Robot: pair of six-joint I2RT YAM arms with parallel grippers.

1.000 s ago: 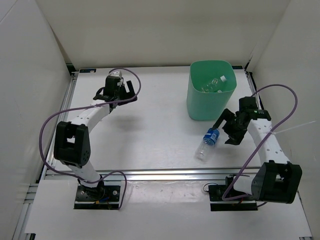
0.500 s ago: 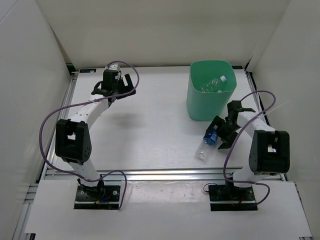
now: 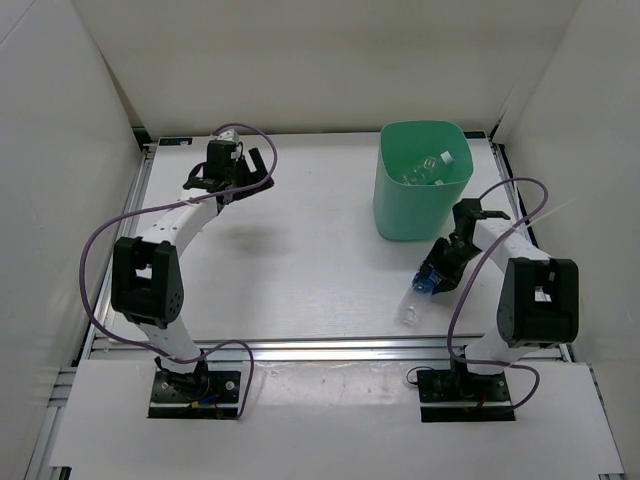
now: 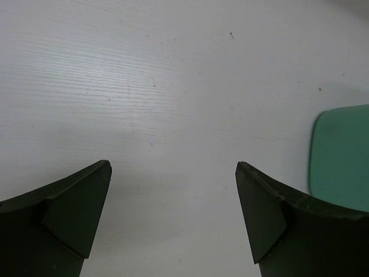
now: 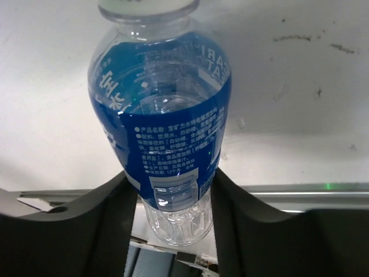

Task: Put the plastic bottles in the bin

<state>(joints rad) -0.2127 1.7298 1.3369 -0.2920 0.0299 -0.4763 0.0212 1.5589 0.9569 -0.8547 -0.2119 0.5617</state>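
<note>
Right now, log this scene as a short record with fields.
bin: mint green, upright, far right of the table
inside bin: clear bottles, count unclear
blue-label bottle: outside the bin, on its near side
right end effector: closed on the blue-label bottle's label
left end effector: open, holding nothing, above bare table at far left
task left: blue-label bottle not yet in bin

The scene is lit brightly and evenly from above. Faint, soft shadows are thrown on the white surface (image 3: 300, 270). The left pincer (image 4: 173, 167) is rendered slightly soft.
</note>
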